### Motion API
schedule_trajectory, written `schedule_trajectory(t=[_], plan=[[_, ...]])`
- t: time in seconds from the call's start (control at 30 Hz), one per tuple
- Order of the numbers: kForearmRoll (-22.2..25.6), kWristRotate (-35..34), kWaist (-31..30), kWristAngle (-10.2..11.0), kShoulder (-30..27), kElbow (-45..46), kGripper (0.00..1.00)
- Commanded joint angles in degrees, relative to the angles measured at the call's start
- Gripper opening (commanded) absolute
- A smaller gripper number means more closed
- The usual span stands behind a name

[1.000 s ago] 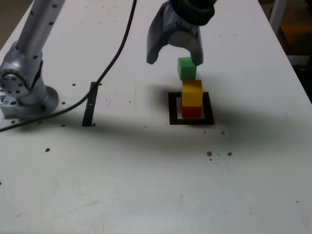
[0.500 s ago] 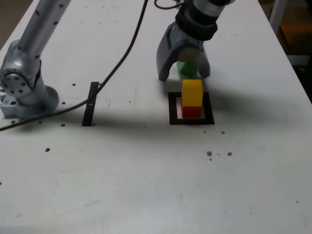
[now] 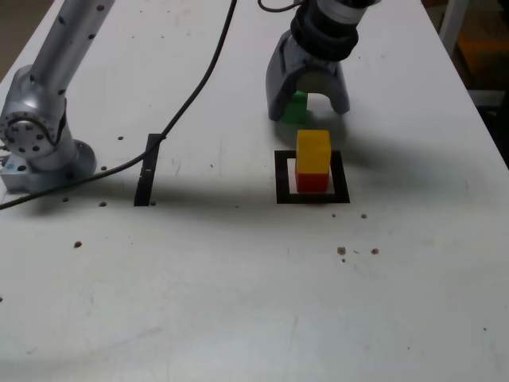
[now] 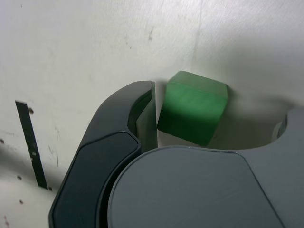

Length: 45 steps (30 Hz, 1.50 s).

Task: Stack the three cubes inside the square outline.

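Exterior view: white matte table (image 3: 238, 302), lightly scuffed, dotted with small dark crumbs. Square outline (image 3: 312, 196), a flat black frame with a white centre, lying toward the exterior view's right. Inside it, red cube (image 3: 312, 181) at the bottom, yellow cube (image 3: 313, 151) set squarely on top; both matte, sharp-edged. Green cube (image 3: 296, 107) on the table just behind the outline, apart from the stack, partly hidden. Gripper (image 3: 308, 106) smooth grey plastic, two curved fingers pointing down, jaws spread wide and straddling the green cube, not clamped on it. Silver metal arm base (image 3: 36, 139) at the exterior view's left, with a black cable (image 3: 191, 87) trailing across the table. Thin black strip (image 3: 146, 169) lying flat between base and outline.

Wrist view: green cube (image 4: 192, 107) matte, with slightly rounded edges, resting on the table. One dark glossy finger (image 4: 126, 128) just beside a cube face, a narrow gap visible; the other finger only partly in frame. Black strip (image 4: 31, 145) lying off to one side.
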Motion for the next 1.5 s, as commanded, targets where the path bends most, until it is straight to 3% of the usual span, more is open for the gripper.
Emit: schedule_trajectory(t=[0.0, 0.33, 0.43, 0.5, 0.7, 0.97, 1.3, 1.47], plan=[[-0.17, 0.45, 0.16, 0.74, 0.26, -0.23, 1.0], [-0.16, -3.08, -0.69, 6.21, 0.78, 0.26, 0.95], [-0.21, -3.67, -0.86, 6.84, 0.63, 0.56, 0.94], [0.06, -3.43, -0.75, 6.15, 0.49, 0.66, 0.92], [3.59, -1.42, 0.0, 2.76, 0.85, -0.63, 0.71], [6.45, -1.22, 0.19, 2.79, 1.29, -1.74, 0.26], [7.84, -0.15, 0.28, 4.0, 1.74, -1.86, 0.05], [9.79, 1.06, 0.35, 4.68, 1.68, -2.6, 0.0]])
